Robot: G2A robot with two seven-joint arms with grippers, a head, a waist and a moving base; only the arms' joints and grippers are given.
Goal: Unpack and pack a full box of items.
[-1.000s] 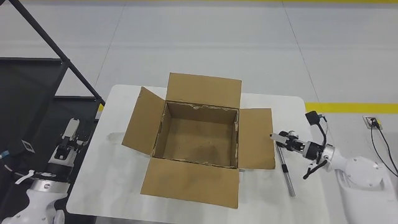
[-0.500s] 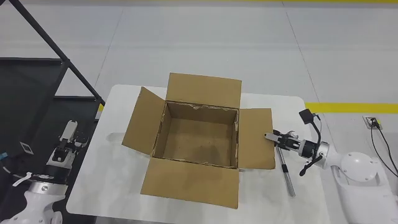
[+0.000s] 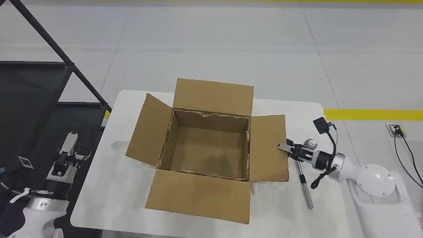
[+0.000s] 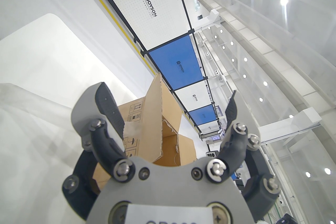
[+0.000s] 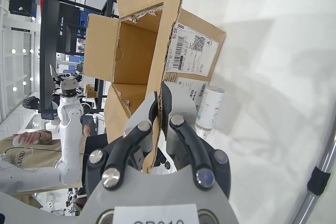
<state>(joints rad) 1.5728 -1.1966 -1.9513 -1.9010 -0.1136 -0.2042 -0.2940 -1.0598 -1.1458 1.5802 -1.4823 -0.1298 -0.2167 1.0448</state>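
An open cardboard box (image 3: 205, 149) stands mid-table with all its flaps folded outward and nothing inside. My right gripper (image 3: 285, 148) is at the outer edge of the box's right flap (image 3: 269, 147). In the right wrist view this gripper (image 5: 158, 104) is shut on the flap's cardboard edge (image 5: 168, 33). A white bottle (image 5: 210, 109) lies on the table under that flap, against the box wall. My left gripper (image 3: 69, 142) hangs off the table's left side, clear of the box. It stands open (image 4: 168, 107) with nothing between its fingers, the box (image 4: 157, 125) beyond it.
A thin metal rod with a black band (image 3: 303, 182) lies on the white table (image 3: 119, 172) just right of the box, also seen as a rod (image 5: 319, 183) near my right gripper. A black frame (image 3: 59, 59) stands at the table's left.
My right gripper moved left to the right flap and shut on its edge. The box shifted slightly left. My left arm drew back a little towards the table's near left corner.
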